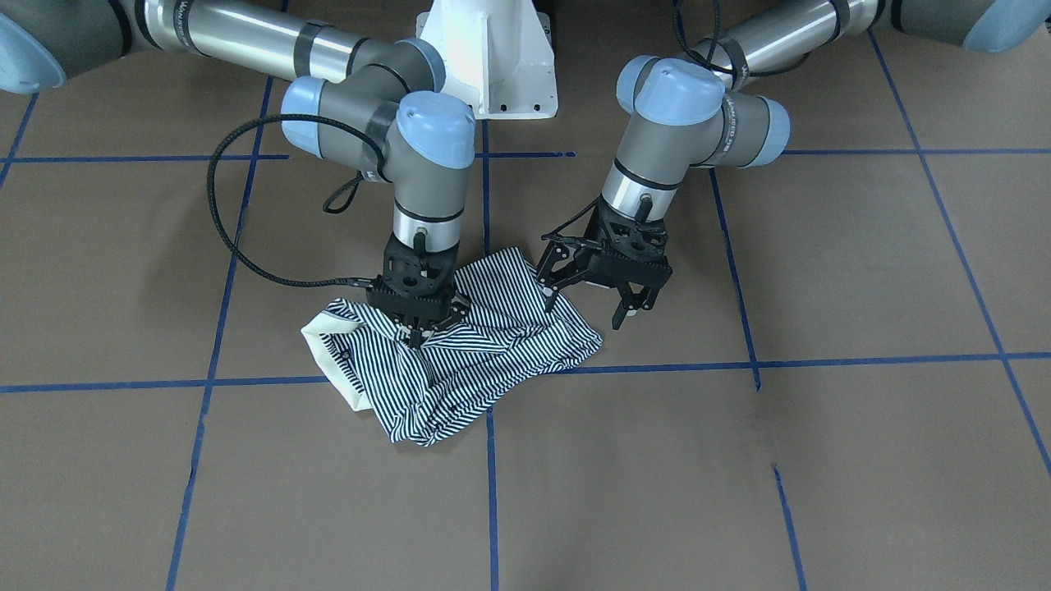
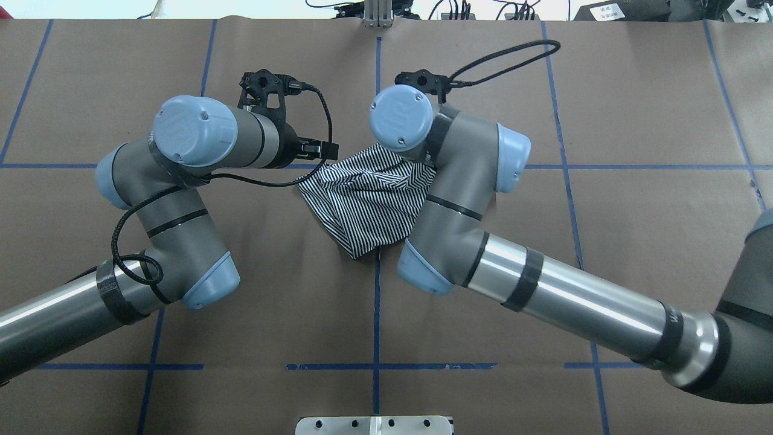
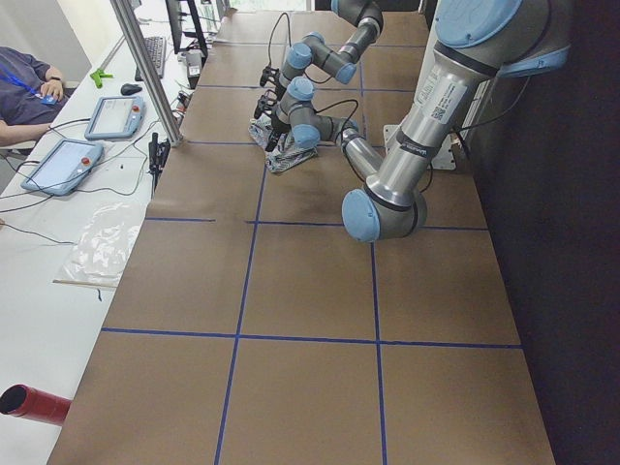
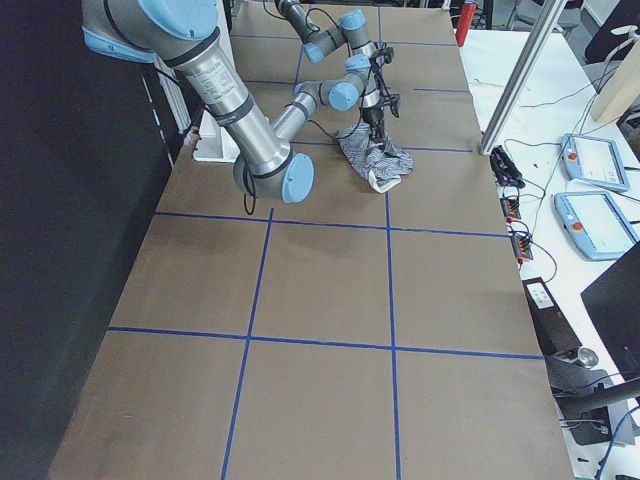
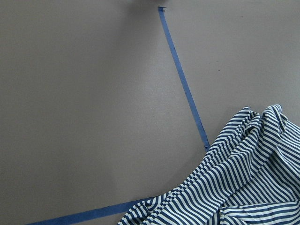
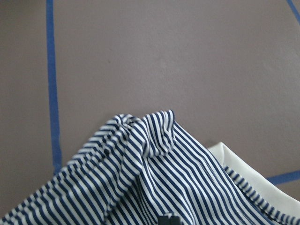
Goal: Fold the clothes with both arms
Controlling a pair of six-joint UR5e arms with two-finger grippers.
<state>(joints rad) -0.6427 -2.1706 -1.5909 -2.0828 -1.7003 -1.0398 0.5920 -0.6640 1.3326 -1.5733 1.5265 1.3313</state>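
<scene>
The crumpled shirt [image 1: 464, 369] lies near the middle of the worktop [image 1: 821, 460], the right claw [image 1: 417, 331] pinched tight on its cloth, the left claw [image 1: 586, 307] spread wide at its edge.

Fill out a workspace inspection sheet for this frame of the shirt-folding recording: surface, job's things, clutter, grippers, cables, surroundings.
Surface: brown paper-covered table marked with a blue tape grid.
Job's things: striped polo shirt crumpled in a heap, cream collar showing; not yet folded.
Clutter: nothing seen on the table itself.
Grippers: right gripper down on the shirt, jaws closed on a bunch of fabric; left gripper at the shirt's edge, jaws open, holding nothing.
Cables: black cable loops out beside the right arm, over the table.
Surroundings: side bench with teach pendants; a seated person beside it.
</scene>
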